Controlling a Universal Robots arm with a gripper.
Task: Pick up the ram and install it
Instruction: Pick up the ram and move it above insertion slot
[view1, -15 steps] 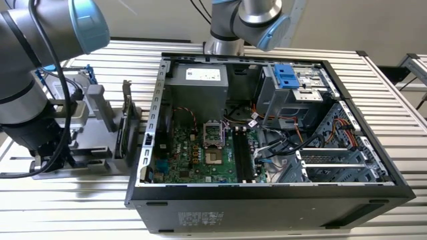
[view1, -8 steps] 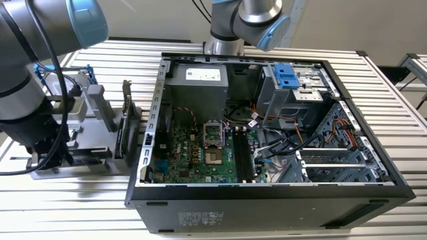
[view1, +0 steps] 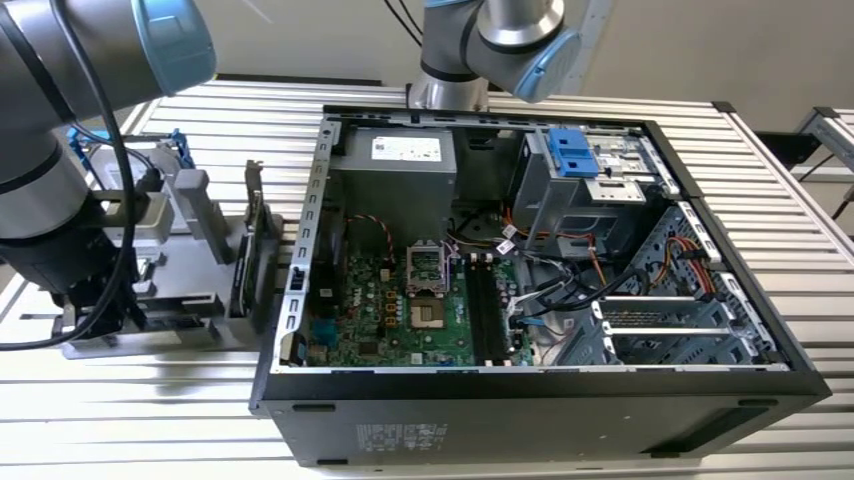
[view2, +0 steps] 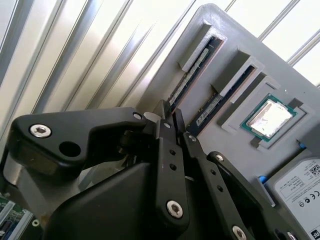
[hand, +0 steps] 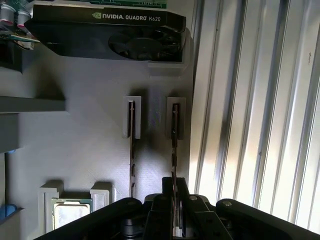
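Note:
Two ram sticks stand on edge in slots of a grey holder. My gripper straddles the ram nearest the holder's edge, with one finger pressed against each face. In the second wrist view the same ram runs into the tips of my gripper, and it still sits in its slot. The other ram stands free beside it. In the exterior view my arm hangs over the holder at the exterior view's left.
An open computer case lies to the exterior view's right of the holder, motherboard with memory slots exposed. The holder also carries a graphics card, a processor and a hard drive. Ribbed metal table all around.

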